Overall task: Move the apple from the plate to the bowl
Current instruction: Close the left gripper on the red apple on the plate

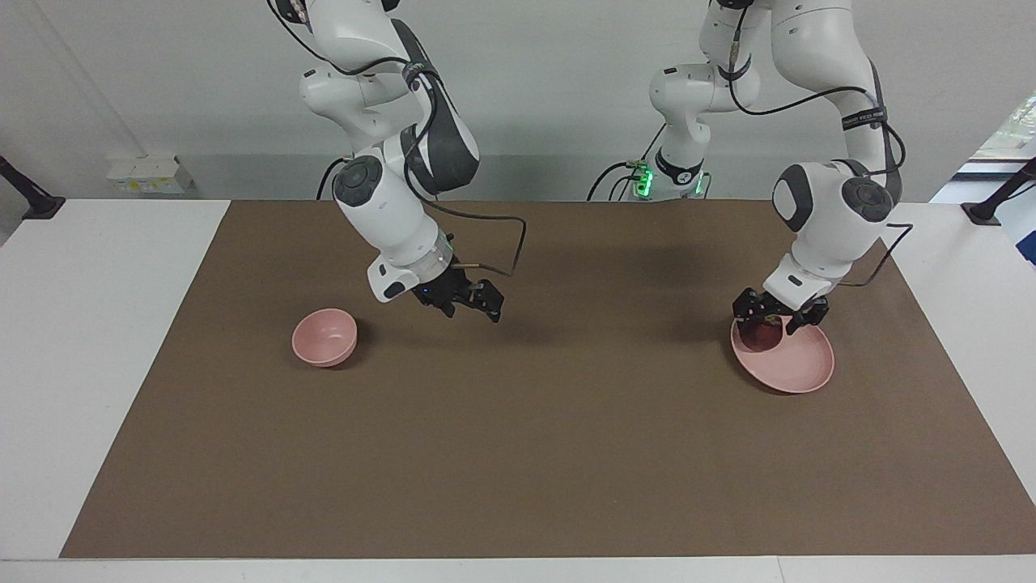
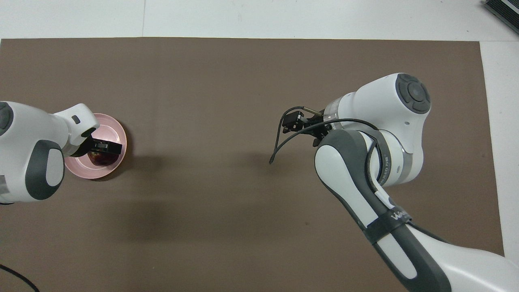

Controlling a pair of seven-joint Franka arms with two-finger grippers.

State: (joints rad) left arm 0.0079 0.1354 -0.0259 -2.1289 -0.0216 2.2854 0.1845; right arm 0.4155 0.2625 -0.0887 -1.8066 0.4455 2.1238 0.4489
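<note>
Altogether: one apple (image 1: 761, 334), one plate (image 1: 797, 364), one bowl (image 1: 324, 337), two arms.

A big brown mat (image 1: 534, 421) covers most of the white table (image 1: 97, 340), and white shows past its ends. A small white box (image 1: 150, 174) sits by the wall at the table's corner.

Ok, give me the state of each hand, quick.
Left hand: open, down around the apple on the plate, no grip yet.
Right hand: open, empty, up over the mat beside the bowl.
</note>
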